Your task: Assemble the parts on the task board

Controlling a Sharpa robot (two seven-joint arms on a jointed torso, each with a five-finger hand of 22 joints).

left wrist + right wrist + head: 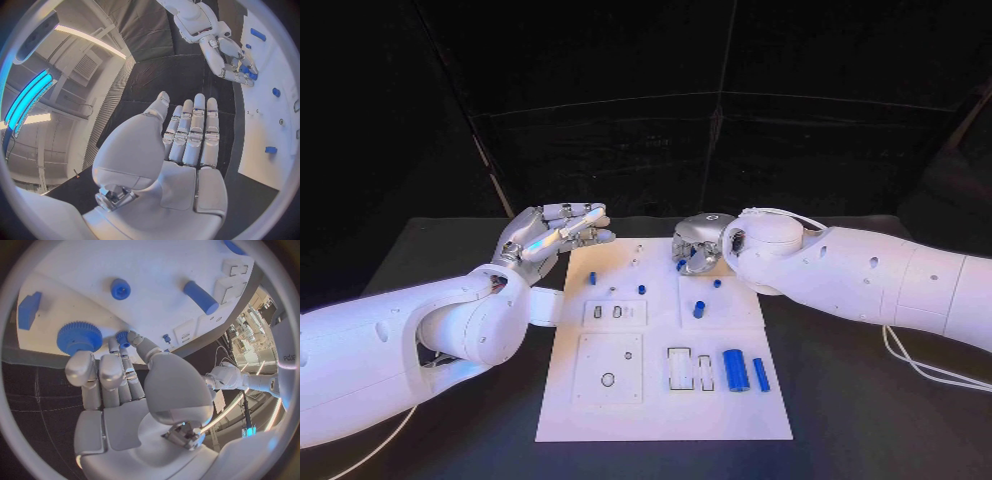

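The white task board (661,410) lies in the middle of the table. My right hand (697,247) is down over the board's far edge, its fingers curled. Its thumb and a finger pinch a small blue part (123,338) right beside a blue gear (79,337), which the other fingertips touch. The left wrist view shows the right hand (230,57) with blue between its fingers. My left hand (560,232) hovers off the board's far left corner, fingers straight and together, holding nothing. A blue cylinder (698,310) and small blue pegs (591,278) stand mid-board.
A thick blue cylinder (734,370) and a thin blue bar (760,374) lie near the board's front right, next to two rectangular slots (679,368). An oval hole (607,379) is at the front left. Cables (920,365) trail on the table at right.
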